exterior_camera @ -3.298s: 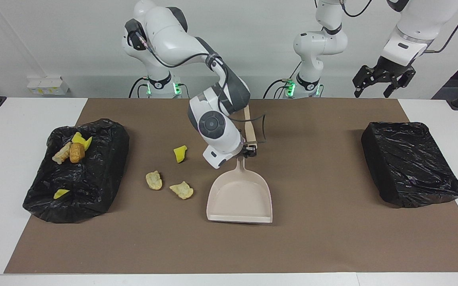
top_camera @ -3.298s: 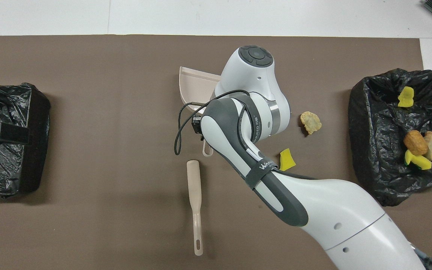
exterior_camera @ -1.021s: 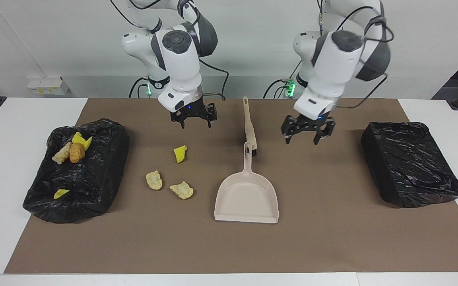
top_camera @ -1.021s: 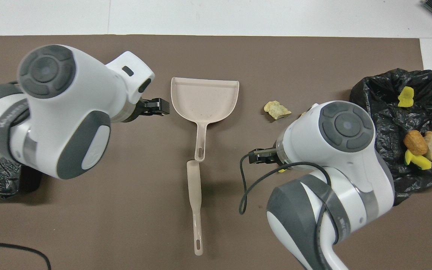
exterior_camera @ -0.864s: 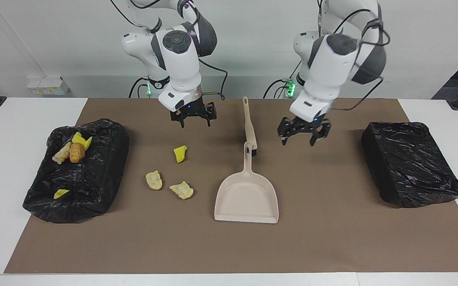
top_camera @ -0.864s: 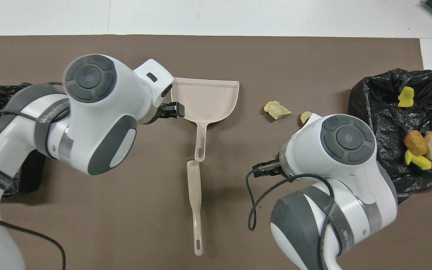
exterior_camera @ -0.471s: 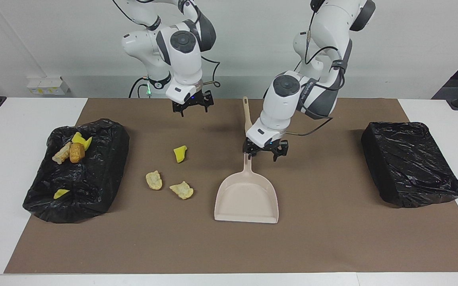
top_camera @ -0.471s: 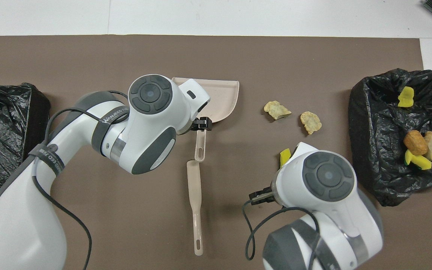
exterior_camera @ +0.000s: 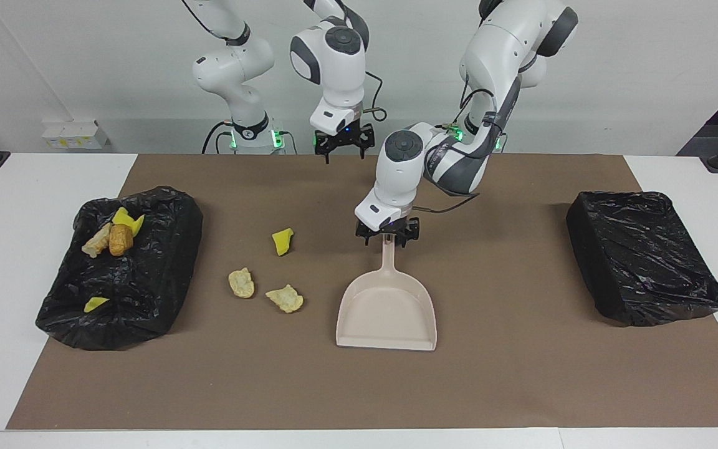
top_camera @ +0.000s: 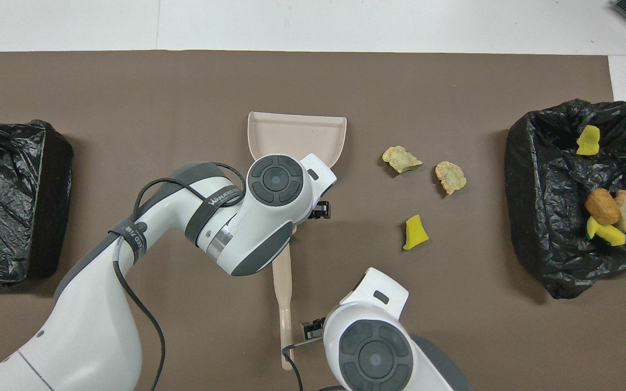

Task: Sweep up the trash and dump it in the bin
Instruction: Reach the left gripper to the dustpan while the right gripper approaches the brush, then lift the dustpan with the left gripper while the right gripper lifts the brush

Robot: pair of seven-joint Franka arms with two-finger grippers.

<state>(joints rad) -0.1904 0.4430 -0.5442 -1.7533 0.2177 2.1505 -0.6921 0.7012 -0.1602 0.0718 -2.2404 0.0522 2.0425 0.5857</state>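
The left gripper [exterior_camera: 387, 237] was spread open over the dustpan [exterior_camera: 387, 308] handle, nothing yet clamped. The right gripper [exterior_camera: 344, 143] was held open and empty above the brush [top_camera: 282, 293]. Trash [exterior_camera: 282, 241] lay loose on the mat [exterior_camera: 521, 374] beside the bin [exterior_camera: 147, 280].

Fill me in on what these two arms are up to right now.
The left gripper, jaws open, is down at the dustpan handle and has not closed on it. The right gripper, also open, hangs over the brush handle end near the robots. Three pieces of trash lie loose on the mat beside the dustpan; more sit in the bin at the right arm's end.
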